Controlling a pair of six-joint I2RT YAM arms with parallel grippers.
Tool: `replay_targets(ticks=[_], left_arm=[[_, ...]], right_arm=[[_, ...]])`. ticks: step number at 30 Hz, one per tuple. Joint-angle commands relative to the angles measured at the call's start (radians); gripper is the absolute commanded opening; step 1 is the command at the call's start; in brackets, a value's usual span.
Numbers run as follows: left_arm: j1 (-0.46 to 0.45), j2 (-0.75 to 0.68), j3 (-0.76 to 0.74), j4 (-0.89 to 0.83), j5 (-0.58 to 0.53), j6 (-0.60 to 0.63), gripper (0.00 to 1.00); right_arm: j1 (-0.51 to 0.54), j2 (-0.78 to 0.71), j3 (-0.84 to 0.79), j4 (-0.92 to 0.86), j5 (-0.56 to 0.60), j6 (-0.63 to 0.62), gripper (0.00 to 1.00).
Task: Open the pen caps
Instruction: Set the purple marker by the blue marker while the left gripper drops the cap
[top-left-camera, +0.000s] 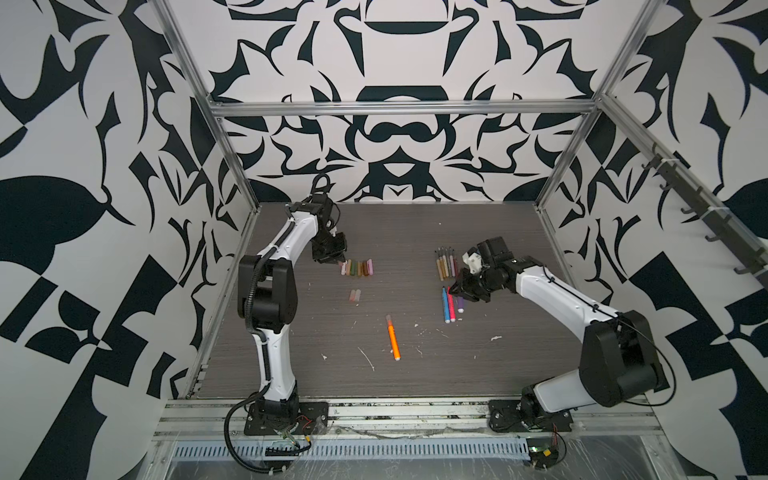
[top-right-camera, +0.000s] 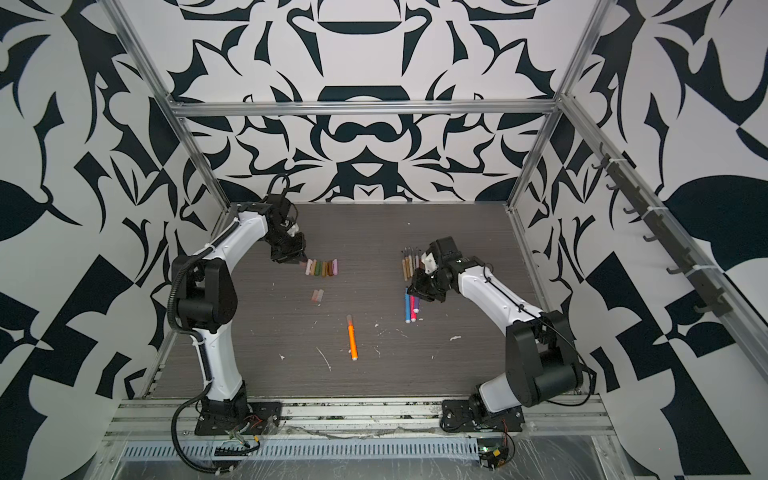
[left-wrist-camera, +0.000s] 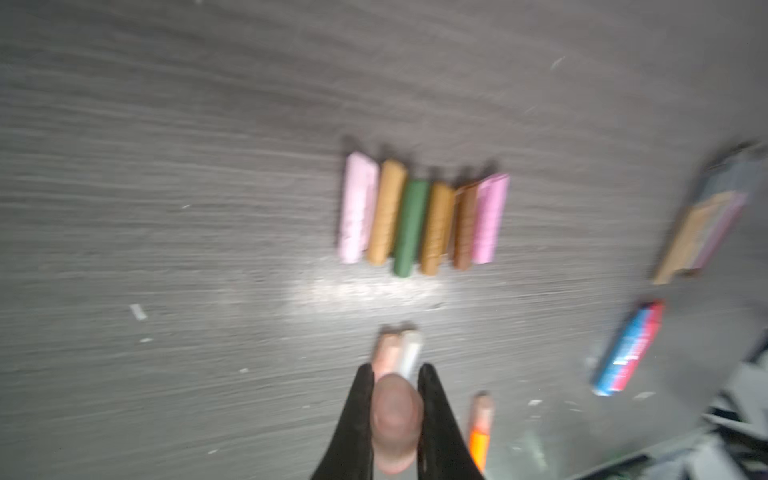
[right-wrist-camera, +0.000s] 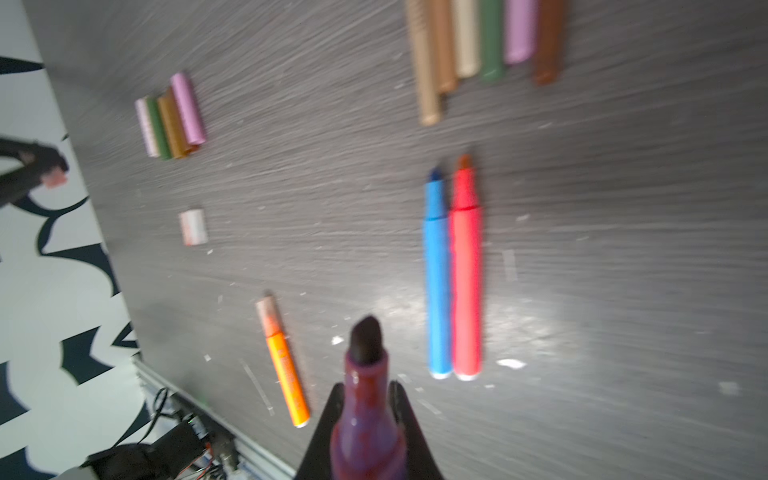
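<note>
Right wrist view: my right gripper (right-wrist-camera: 366, 386) is clamped on the purple pen (right-wrist-camera: 365, 428), tip bare. My left gripper (left-wrist-camera: 395, 368) pinches a peach cap (left-wrist-camera: 395, 419). I see the loose caps (top-left-camera: 356, 267) toward the tabletop (top-left-camera: 498, 365) left edge. Only the orange pen (top-left-camera: 393, 343), nearer the front edge, looks capped.

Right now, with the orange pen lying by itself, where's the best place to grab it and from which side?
I'd grip the orange pen at mid-barrel, coming straight down with the jaws across its width. It lies flat on the table with nothing beside it, and that leaves its translucent cap at the far end free to pull.
</note>
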Motion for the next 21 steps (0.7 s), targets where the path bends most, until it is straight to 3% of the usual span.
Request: replay_targets(ticks=[1,11,19,21], left_arm=[[0.014,-0.011,-0.038,-0.045,-0.095,0.088,0.00],[0.009,0.043,-0.136,0.044,0.009,0.084,0.00],[-0.010,0.063,-0.204,0.084,0.033,0.084,0.01],[-0.014,0.064,-0.219,0.091,0.037,0.084,0.07]], right_arm=[[-0.030,0.037,0.015,-0.019,-0.011,-0.130,0.00],[-0.088,0.108,-0.088,0.135,-0.070,-0.158,0.01],[-0.091,0.157,-0.092,0.172,-0.075,-0.144,0.25],[-0.091,0.158,-0.092,0.176,-0.066,-0.136,0.33]])
